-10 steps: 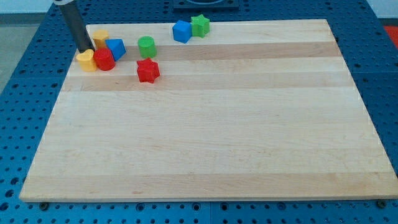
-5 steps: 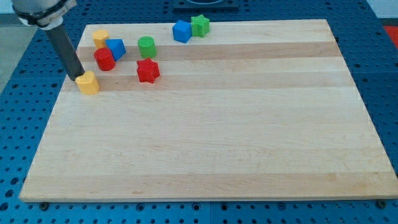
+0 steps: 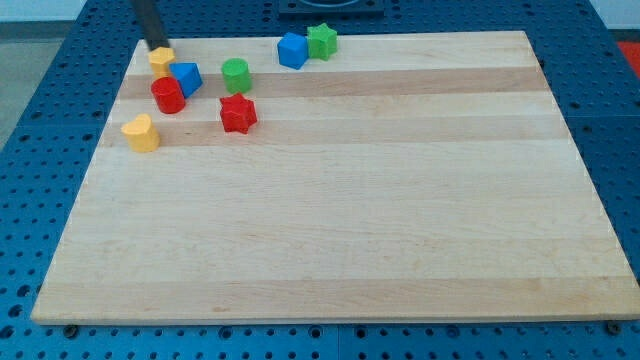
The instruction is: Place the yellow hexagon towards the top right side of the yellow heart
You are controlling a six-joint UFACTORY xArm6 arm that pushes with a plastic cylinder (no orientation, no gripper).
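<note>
The yellow hexagon (image 3: 162,58) lies near the board's top left corner. The yellow heart (image 3: 142,132) lies below it, near the left edge. My tip (image 3: 157,46) stands at the hexagon's top left edge, touching or almost touching it. The rod rises out of the view's top. A red cylinder (image 3: 167,95) and a blue block (image 3: 186,78) sit between the hexagon and the heart, slightly to the right.
A red star (image 3: 238,114) and a green cylinder (image 3: 236,74) lie right of that cluster. A blue cube (image 3: 293,50) and a green star (image 3: 322,41) sit together at the top edge. The wooden board (image 3: 400,200) rests on a blue perforated table.
My tip first pushed the yellow heart straight down, away from the red cylinder. It then left the heart and moved up to the top left of the yellow hexagon.
</note>
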